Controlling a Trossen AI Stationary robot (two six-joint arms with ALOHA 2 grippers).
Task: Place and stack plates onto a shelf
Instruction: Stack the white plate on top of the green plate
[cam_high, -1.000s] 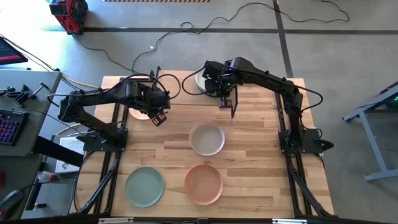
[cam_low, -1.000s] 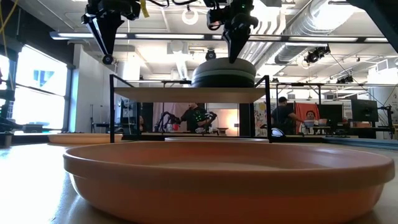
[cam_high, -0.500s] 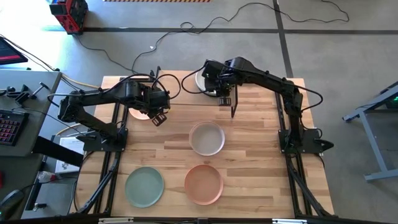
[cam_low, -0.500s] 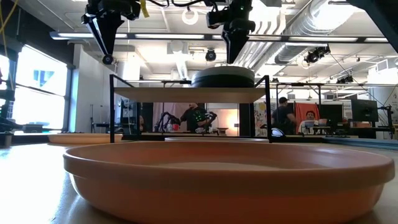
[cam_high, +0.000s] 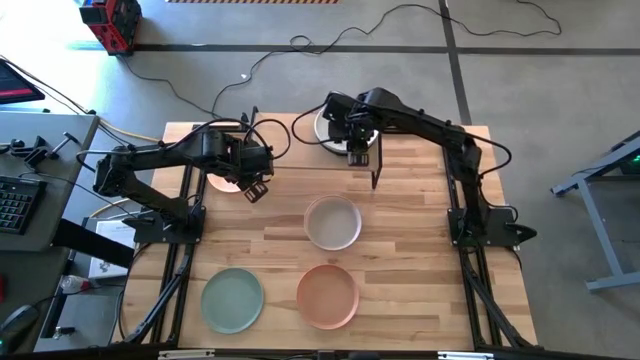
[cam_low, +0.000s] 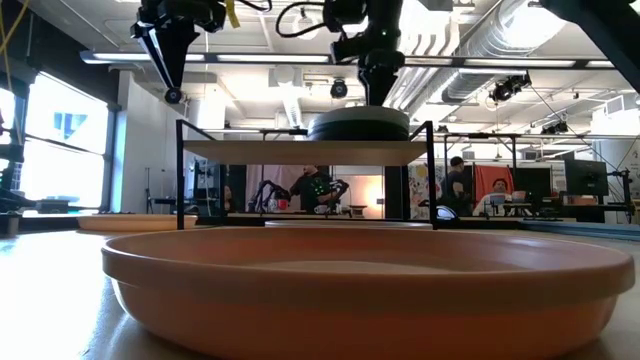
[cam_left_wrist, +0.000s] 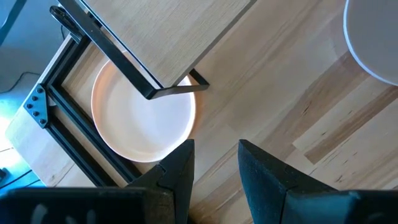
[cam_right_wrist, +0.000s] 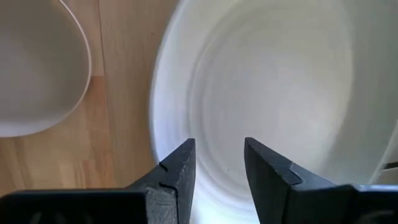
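The shelf (cam_low: 300, 151) stands at the far middle of the table on thin black legs. On its right end sits a stack of plates (cam_low: 358, 122), dark ones below and a whitish one (cam_right_wrist: 280, 93) on top. My right gripper (cam_right_wrist: 217, 162) is open, close over that top plate's near rim (cam_high: 357, 152). My left gripper (cam_left_wrist: 216, 162) is open and waits in the air above the shelf's left end (cam_high: 257, 190). A peach plate (cam_left_wrist: 140, 112) lies flat on the table under that end. My right gripper points down over the top plate's rim (cam_right_wrist: 186, 124). Whether its fingertips touch the plate I cannot tell.
Three more plates lie flat on the table nearer me: a whitish one (cam_high: 332, 222) in the middle, a terracotta one (cam_high: 327, 296) near the front edge, and a sage green one (cam_high: 232, 300) to its left. People sit in the room beyond the table.
My right gripper has moved toward the far edge and slightly left, from beyond the stack's near side to over the top plate's rim, and has sunk a little. The top plate, which it held before, has come down onto the stack and been let go. The other plates have stayed in place.
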